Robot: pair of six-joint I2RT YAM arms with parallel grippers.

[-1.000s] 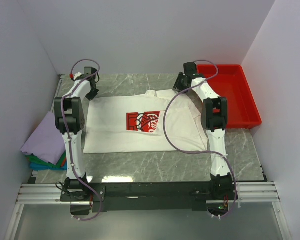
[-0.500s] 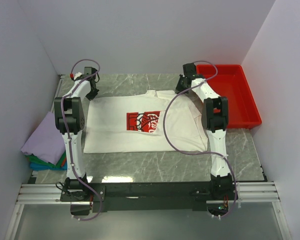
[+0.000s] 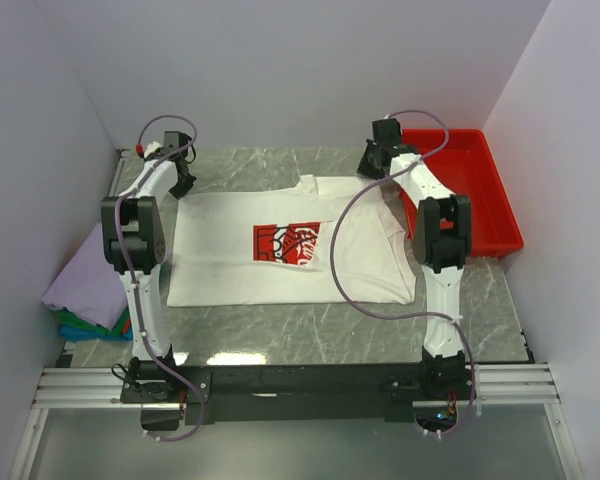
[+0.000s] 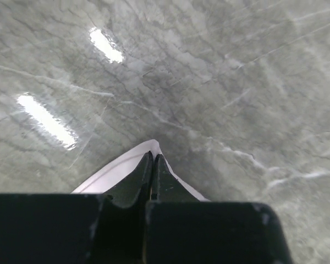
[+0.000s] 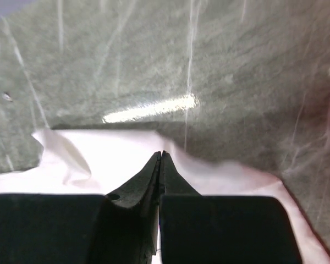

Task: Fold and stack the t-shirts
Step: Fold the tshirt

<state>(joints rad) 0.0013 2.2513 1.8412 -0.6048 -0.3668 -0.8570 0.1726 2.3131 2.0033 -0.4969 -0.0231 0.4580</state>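
Pinching the far corners of the white t-shirt (image 3: 230, 262), lying flat on the table (image 3: 280, 335) with length running left-right, in left gripper (image 4: 153, 157) and right gripper (image 5: 160, 156), both pressed shut, cloth stretching nearward.

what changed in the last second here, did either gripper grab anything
The right gripper closed on the far edge of the white t-shirt, and its arm shifted slightly to the right. The left gripper stayed shut on the far left corner of it. The folded stack and red tray did not move.
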